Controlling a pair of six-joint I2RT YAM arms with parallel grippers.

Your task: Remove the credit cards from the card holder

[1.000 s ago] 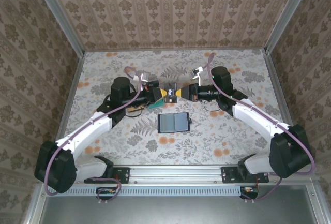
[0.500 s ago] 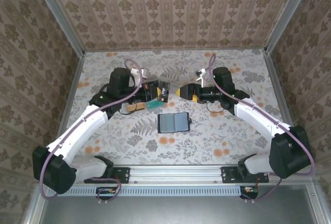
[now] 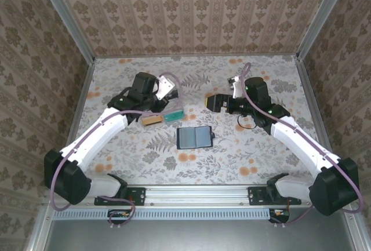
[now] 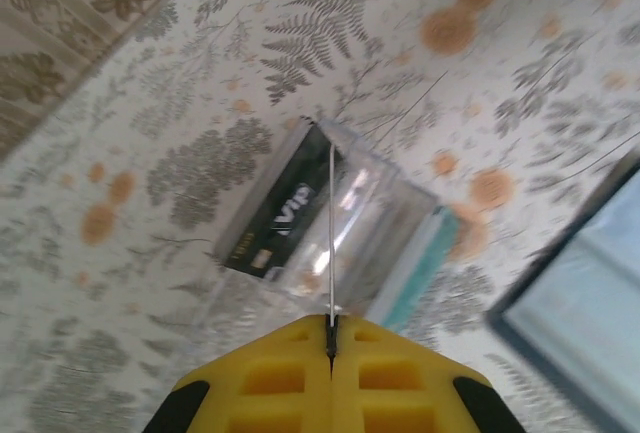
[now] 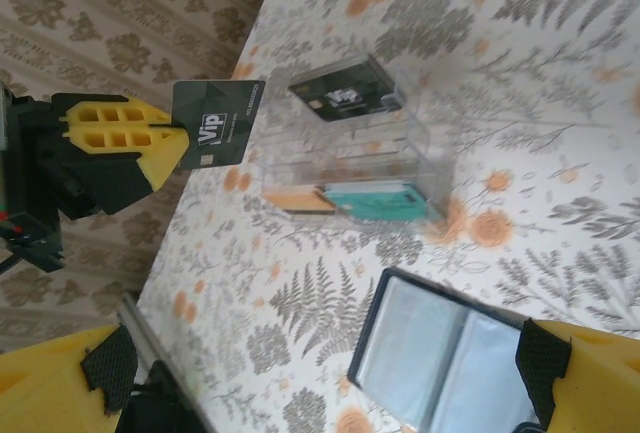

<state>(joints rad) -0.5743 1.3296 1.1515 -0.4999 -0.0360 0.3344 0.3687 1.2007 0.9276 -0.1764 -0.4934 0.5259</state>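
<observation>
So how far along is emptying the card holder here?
Done: a dark card, a teal card and an orange-tan card lie in the clear tray. In hand: the left gripper is shut on a VIP card, raised near the tray; the right gripper is open and empty. Left: putting that card down. The card holder lies open and its pockets look empty.

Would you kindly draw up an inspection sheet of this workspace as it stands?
Surface: floral table, flat.
Job's things: card holder lies open; VIP card gripped, raised beside the clear tray; black card, teal card and orange-tan card lie in the tray.
Clutter: nothing seen.
Grippers: left gripper shut on VIP card; right gripper open, empty.
Cables: purple cable along each arm.
Surroundings: patterned walls, metal frame.
</observation>
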